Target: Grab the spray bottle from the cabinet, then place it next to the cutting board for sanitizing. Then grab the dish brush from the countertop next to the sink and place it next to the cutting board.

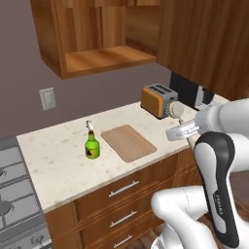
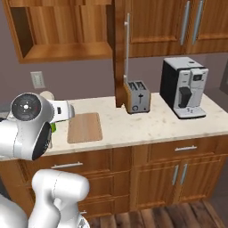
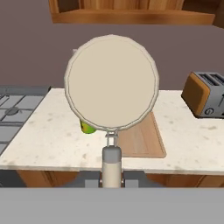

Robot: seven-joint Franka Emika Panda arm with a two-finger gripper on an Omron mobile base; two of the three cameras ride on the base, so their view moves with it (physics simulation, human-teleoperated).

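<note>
My gripper (image 3: 111,177) is shut on the handle of the dish brush (image 3: 111,83), whose round cream head stands up in front of the hand camera. From the left base view, the gripper (image 1: 176,127) holds the brush (image 1: 176,110) over the counter's front edge, right of the cutting board (image 1: 128,142). The green spray bottle (image 1: 92,146) stands upright on the countertop (image 1: 58,160) just left of the board. In the hand view the bottle (image 3: 87,128) peeks out from behind the brush head. The open wooden cabinet (image 1: 97,44) hangs above, its shelf bare. The sink is out of view.
An orange toaster (image 1: 158,99) sits at the back right of the board. A coffee machine (image 2: 185,87) stands further right. A stove (image 1: 12,194) borders the counter's left end. A wall outlet (image 1: 47,98) sits above the counter. Drawers with metal handles (image 1: 124,188) run below.
</note>
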